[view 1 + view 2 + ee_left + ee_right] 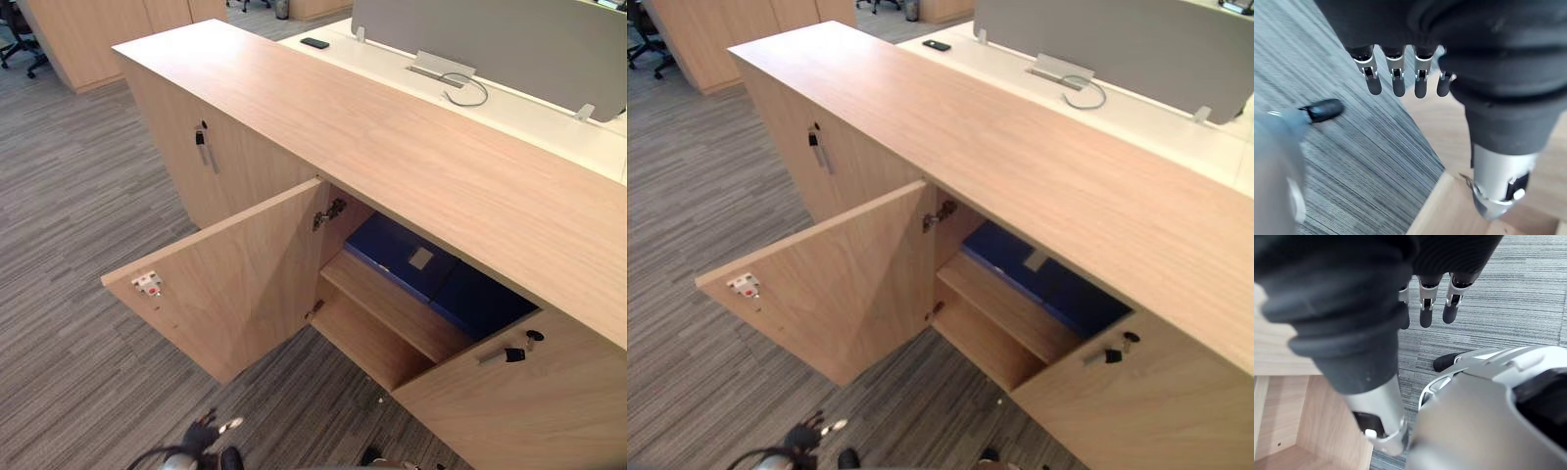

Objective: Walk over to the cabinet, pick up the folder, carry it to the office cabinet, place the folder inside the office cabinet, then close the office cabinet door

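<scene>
A blue folder with a pale label lies flat on the upper shelf inside the light wood office cabinet. A darker blue thing sits beside it on the right. The cabinet door stands swung wide open toward me, its latch plate at the outer edge. My left hand hangs low in front of the door; in the left wrist view its fingers are straight and hold nothing. My right hand hangs over the carpet by the cabinet, fingers relaxed and empty.
Keys hang in the lock of the shut door to the left and of the right door. Behind the cabinet is a white desk with a grey partition and a black phone. Grey carpet lies around.
</scene>
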You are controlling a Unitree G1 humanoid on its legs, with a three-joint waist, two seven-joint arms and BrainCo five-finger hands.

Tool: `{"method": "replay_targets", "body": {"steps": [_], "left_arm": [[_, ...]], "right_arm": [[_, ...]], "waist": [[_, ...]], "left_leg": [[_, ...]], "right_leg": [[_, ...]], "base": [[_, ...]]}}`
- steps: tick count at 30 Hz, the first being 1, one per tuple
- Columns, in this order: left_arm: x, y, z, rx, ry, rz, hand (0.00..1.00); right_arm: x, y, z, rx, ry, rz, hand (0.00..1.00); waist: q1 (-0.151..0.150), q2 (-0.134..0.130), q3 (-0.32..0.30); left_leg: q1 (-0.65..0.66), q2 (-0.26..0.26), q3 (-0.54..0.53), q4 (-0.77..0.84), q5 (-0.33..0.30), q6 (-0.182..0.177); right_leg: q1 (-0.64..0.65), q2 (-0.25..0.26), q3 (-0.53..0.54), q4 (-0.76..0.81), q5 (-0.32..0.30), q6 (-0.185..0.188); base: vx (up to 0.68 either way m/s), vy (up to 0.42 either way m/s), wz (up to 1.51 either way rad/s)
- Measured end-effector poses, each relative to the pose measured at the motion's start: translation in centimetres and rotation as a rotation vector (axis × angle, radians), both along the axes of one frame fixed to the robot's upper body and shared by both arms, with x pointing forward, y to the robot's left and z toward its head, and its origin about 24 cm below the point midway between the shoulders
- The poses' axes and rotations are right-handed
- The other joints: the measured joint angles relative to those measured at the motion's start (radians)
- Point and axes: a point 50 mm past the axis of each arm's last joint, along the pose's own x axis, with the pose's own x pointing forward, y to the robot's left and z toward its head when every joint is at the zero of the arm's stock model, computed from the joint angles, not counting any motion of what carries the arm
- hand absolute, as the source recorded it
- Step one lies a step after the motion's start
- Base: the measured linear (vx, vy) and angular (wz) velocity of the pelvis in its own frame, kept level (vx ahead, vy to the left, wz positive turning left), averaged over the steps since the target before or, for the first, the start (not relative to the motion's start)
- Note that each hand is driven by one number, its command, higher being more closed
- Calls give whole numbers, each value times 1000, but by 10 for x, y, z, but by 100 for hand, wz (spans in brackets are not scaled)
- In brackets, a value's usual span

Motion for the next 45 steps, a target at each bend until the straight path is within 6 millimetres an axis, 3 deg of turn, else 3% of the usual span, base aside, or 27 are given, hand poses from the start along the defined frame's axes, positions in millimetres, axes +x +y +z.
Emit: {"method": "replay_targets", "body": {"steps": [1,3,7,9,13,18,25,28,32,38,45], "left_arm": [[-6,7,0,12,18,27,0],[-21,40,8,80,44,122,0],[-21,102,38,221,-14,260,0],[-6,133,63,314,-83,297,0],[30,155,94,401,-207,329,0],[70,155,116,473,-321,335,0],[105,149,140,557,-412,247,0],[123,139,148,575,-452,173,0],[155,111,159,622,-526,14,0],[176,76,163,768,-526,-291,0],[181,54,156,798,-522,-415,0]], "right_arm": [[0,0,0,3,1,3,0],[-3,0,-1,13,16,17,0],[-6,0,-2,21,26,20,0],[-7,-1,-2,20,26,15,0],[-10,-1,-2,24,25,-22,0],[-16,-2,-2,26,27,-63,0],[-16,-3,-1,22,21,-66,0],[-17,-3,-1,21,21,-67,0],[-17,-4,-1,19,20,-67,0],[-12,-2,0,13,0,-63,0],[-8,-3,0,4,-7,-54,0]], "waist": [[2,0,-3],[2,2,-15],[3,6,-18],[7,7,-18],[12,8,-19],[15,9,-18],[16,11,-15],[15,11,-13],[13,11,-10],[15,11,-3],[38,13,2]], "left_leg": [[0,-1,-2,0,0,0],[0,-5,-14,0,0,0],[-1,-7,-19,0,0,1],[-2,-9,-20,0,0,1],[-2,-11,-20,0,1,4],[0,-11,-16,0,0,4],[7,-9,4,0,-2,1],[19,-8,13,0,-4,0],[19,-8,15,0,-5,1],[19,-8,23,0,-7,-1],[19,-8,21,0,-7,-1]], "right_leg": [[0,-1,-2,0,0,0],[9,-6,-17,0,-5,2],[14,-9,-24,2,-6,3],[14,-10,-24,4,-6,3],[19,-12,-24,6,-6,3],[18,-12,-19,9,-9,6],[3,-12,4,21,-12,6],[5,-12,14,23,-13,6],[4,-11,17,24,-14,3],[4,-11,18,18,-13,4],[7,-11,15,16,-12,5]], "base": [[-21,16,9],[-32,20,18],[-17,13,7],[0,0,0],[0,0,0],[0,0,0],[1,10,-8],[-23,15,-10],[0,0,0],[0,0,0],[-4,2,0]]}}
